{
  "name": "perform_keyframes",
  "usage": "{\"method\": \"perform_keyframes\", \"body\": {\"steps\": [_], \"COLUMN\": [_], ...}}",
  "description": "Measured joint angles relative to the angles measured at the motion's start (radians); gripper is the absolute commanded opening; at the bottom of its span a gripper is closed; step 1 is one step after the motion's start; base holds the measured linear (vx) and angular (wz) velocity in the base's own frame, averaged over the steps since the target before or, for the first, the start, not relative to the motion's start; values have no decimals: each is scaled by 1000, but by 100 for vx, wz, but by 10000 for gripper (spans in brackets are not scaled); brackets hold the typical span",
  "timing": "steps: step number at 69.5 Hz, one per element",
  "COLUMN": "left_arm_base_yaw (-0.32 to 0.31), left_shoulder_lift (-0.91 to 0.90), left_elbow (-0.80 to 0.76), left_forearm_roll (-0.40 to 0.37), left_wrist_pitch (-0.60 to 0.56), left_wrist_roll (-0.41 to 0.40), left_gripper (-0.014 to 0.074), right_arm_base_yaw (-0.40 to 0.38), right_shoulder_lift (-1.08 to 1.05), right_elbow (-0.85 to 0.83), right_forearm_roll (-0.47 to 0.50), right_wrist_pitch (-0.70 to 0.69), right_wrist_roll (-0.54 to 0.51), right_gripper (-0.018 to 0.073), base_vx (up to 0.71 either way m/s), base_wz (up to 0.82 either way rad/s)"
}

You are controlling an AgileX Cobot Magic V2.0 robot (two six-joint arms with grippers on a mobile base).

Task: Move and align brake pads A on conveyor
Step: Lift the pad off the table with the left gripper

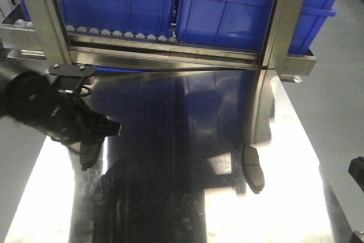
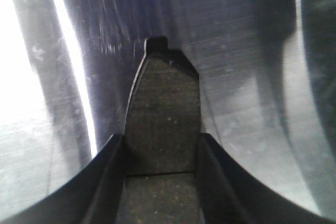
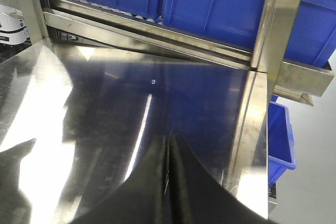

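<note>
Gripping one brake pad (image 2: 163, 98) across its width, the left claw (image 2: 161, 137) has a black finger (image 2: 105, 182) pressed to each long edge. The pad's grooved middle sits between the fingers. Its tabbed end projects ahead of the fingertips, over the steel tabletop (image 2: 252, 51). In the front view the same pad hangs below the left claw, lower end close to the steel; contact with the surface cannot be confirmed.

A second brake pad (image 1: 254, 169) lies flat on the tabletop, well apart from the left claw and off to its right, lengthwise along the table and near the right-hand edge.

The right claw (image 3: 169, 140) is closed finger against finger with nothing between, poised above bare steel. Ahead of both claws, past the table's far edge, blue bins (image 1: 227, 4) sit on a roller rack behind upright steel posts (image 3: 278, 19).
</note>
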Motion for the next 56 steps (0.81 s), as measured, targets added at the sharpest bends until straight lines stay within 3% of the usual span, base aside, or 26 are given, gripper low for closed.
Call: {"method": "perform_keyframes", "body": {"steps": [11, 32, 56], "left_arm_base_yaw": [0, 0, 0], "left_shoulder_lift": [-218, -680, -1144], "left_elbow": [204, 533, 688], "left_forearm_roll": [53, 106, 113], "left_wrist_pitch": [-133, -251, -323], "left_wrist_roll": [2, 2, 2], "left_gripper": [73, 73, 73], "right_arm_base_yaw": [0, 0, 0], "right_shoulder_lift": [0, 0, 0], "right_elbow": [0, 0, 0], "right_forearm_roll": [0, 0, 0], "right_wrist_pitch": [0, 0, 0], "right_wrist_roll": [0, 0, 0], "right_gripper": [-3, -3, -3], "base_vx": [0, 0, 0], "base_wz": [0, 0, 0]}}
